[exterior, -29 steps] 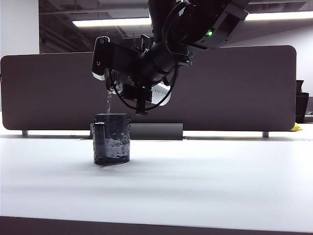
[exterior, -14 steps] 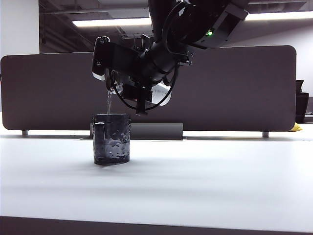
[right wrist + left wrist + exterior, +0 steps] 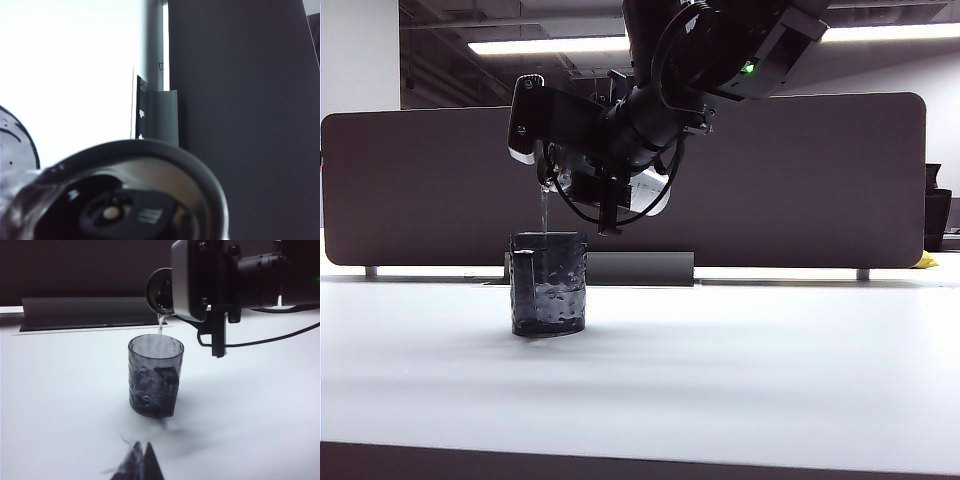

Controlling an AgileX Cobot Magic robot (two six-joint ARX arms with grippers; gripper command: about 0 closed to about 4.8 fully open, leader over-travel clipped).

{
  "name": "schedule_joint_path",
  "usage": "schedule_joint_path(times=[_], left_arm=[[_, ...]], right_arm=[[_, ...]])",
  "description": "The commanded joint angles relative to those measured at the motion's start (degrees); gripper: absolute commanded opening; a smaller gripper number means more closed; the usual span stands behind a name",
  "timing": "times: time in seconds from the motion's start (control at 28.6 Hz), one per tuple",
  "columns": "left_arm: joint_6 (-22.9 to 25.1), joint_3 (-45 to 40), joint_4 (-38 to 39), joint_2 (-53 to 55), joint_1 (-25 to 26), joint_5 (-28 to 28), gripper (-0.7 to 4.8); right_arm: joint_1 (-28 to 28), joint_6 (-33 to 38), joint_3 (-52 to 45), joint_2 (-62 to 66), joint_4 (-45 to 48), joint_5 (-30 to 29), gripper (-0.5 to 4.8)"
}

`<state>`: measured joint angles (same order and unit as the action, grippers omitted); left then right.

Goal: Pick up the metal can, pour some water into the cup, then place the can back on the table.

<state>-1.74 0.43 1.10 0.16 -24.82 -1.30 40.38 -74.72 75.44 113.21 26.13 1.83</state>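
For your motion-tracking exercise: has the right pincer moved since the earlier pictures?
No. In the exterior view the right pincer, holding the tilted metal can, sits at the same spot against the divider panel, above the cup.

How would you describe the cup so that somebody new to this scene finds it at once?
Start from the wide white table in front of the long dark divider panel. Left of its middle stands the short, dark, translucent grey-blue cup, directly under the tilted silver metal can that the right pincer holds. It alone rests on the table, with a dimpled wall, a flat side handle and a thin stream of water falling into it.
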Motion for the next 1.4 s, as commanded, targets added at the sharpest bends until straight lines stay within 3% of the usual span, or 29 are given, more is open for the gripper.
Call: schedule_joint_path(times=[0.03, 0.98, 1.4], left_arm=[[0.2, 0.1, -0.7, 0.1, 0.0, 0.0, -0.05], [0.2, 0.1, -0.7, 0.1, 0.0, 0.0, -0.05], [0.2, 0.1, -0.7, 0.1, 0.0, 0.0, -0.05]], right_arm=[[0.2, -0.3, 0.6, -0.4, 2.3, 0.2, 2.11], [0.2, -0.2, 0.6, -0.4, 2.3, 1.0, 2.11], [0.9, 6.2, 0.6, -0.4, 2.6, 1.3, 2.11]])
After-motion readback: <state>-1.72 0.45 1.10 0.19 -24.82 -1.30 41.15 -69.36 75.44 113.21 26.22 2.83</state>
